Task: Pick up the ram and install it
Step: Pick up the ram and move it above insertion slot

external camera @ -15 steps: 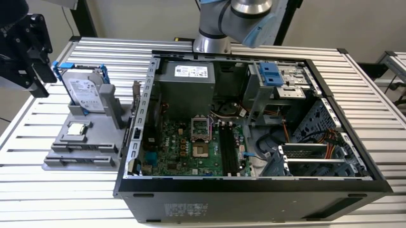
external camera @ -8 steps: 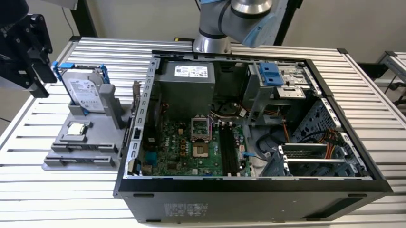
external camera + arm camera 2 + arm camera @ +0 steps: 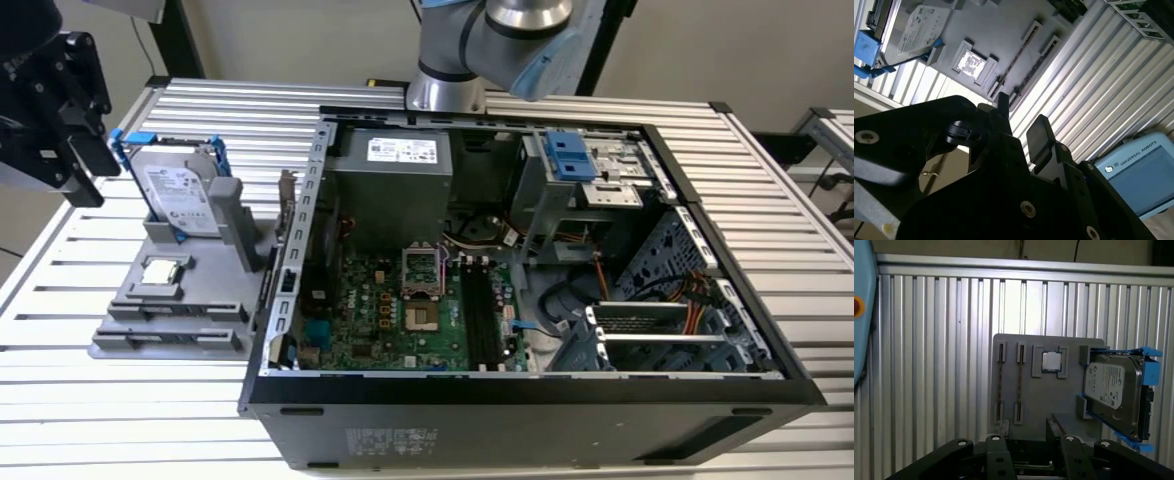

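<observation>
Pincer [image 3: 1028, 427] spread, empty, near grey tray [image 3: 1040, 401] on slatted table [image 3: 929, 365].

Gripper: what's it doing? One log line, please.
gripper open, empty | near gray holder | hard drive and chip on holder

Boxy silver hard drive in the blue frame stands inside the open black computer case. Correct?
No. The boxy silver hard drive in the blue frame stands on the grey plastic holder, outside the open black computer case, at the exterior view's left. The exterior view shows it.
</observation>
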Action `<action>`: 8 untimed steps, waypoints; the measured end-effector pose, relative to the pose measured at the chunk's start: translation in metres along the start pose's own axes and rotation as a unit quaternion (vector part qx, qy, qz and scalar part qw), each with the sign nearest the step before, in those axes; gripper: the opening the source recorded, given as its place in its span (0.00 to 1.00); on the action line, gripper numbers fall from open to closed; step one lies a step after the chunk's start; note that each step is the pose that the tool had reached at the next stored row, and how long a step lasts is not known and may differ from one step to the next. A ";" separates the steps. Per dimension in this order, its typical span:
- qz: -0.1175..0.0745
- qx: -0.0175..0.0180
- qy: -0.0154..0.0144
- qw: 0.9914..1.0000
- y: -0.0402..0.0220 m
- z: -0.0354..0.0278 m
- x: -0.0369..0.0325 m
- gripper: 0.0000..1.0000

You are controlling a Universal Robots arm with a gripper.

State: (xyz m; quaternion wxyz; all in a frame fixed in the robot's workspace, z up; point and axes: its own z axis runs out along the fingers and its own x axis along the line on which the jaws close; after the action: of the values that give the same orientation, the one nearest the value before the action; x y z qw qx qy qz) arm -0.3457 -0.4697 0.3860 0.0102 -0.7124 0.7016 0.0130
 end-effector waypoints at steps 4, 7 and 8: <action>0.000 0.000 0.000 1.000 0.0000 0.0027 0.0001 1.00; 0.000 0.000 0.000 1.000 0.0000 0.0052 0.0002 1.00; 0.000 0.000 0.000 1.000 -0.0001 0.0062 0.0002 1.00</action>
State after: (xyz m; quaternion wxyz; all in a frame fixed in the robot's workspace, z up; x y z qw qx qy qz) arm -0.3457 -0.4697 0.3798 0.0102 -0.7127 0.7013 0.0127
